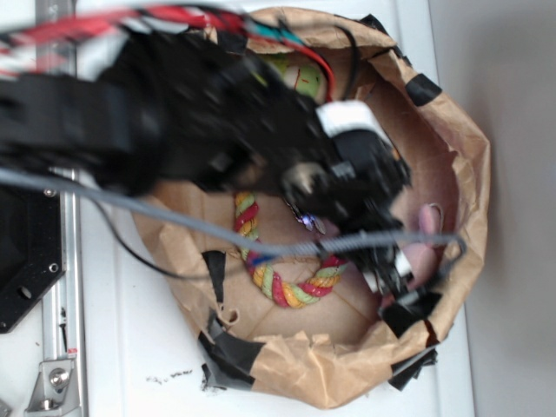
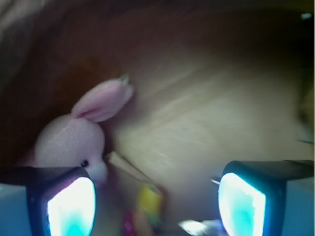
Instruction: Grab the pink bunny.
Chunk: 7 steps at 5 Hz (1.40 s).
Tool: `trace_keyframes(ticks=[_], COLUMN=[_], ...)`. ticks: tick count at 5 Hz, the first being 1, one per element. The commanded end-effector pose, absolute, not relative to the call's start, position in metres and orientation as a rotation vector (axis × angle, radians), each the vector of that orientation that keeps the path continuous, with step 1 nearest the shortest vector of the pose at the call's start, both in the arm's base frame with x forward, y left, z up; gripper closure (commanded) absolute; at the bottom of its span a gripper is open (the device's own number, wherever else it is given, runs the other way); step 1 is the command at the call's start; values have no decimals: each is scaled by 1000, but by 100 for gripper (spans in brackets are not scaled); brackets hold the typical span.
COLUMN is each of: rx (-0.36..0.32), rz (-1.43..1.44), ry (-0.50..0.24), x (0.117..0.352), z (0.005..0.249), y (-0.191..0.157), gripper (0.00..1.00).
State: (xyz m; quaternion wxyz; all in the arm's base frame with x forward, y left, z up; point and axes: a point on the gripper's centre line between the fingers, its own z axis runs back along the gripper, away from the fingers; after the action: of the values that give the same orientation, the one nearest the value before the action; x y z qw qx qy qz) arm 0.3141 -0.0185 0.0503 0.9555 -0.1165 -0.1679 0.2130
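A: Largest first: what is the claw working inside?

B: A brown paper bag (image 1: 452,156) lying on the white table (image 1: 130,347), its rim rolled down and taped so the mouth stays wide. That is probably why the black arm (image 1: 174,113) can reach straight in.

A: And the claw itself?

B: The gripper (image 2: 156,199) stands released: in the wrist view its two pads (image 2: 71,206) sit far apart with the rope's end and a silvery object showing between them. Nothing is held.

A: What lies behind it?

B: A coloured rope ring (image 1: 287,282), on the bag floor back toward the arm's base, and a green-and-yellow plush (image 1: 300,74) tucked beneath the arm. Neither is the target.

A: Where is the pink bunny?

B: The pink bunny (image 2: 74,137) sits just ahead of the claw's left pad, pressed against the bag wall, one ear raised. It is off-centre, not between the pads, so I judge the claw must shift toward it before closing.
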Motion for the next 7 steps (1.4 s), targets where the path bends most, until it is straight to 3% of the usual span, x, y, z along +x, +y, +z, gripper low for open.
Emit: trace_keyframes(ticks=[1,3,4,5,7], rx=[-402,-494,-442,-395,-291], rz=[279,167,147,147,163], ry=[-406,-401,-375,-351,-344], x=[338,345,347,343,322], z=[67,73,65,53,50], y=[-61,-62,-68,-67,-39], gripper=[0,0,81,100,100])
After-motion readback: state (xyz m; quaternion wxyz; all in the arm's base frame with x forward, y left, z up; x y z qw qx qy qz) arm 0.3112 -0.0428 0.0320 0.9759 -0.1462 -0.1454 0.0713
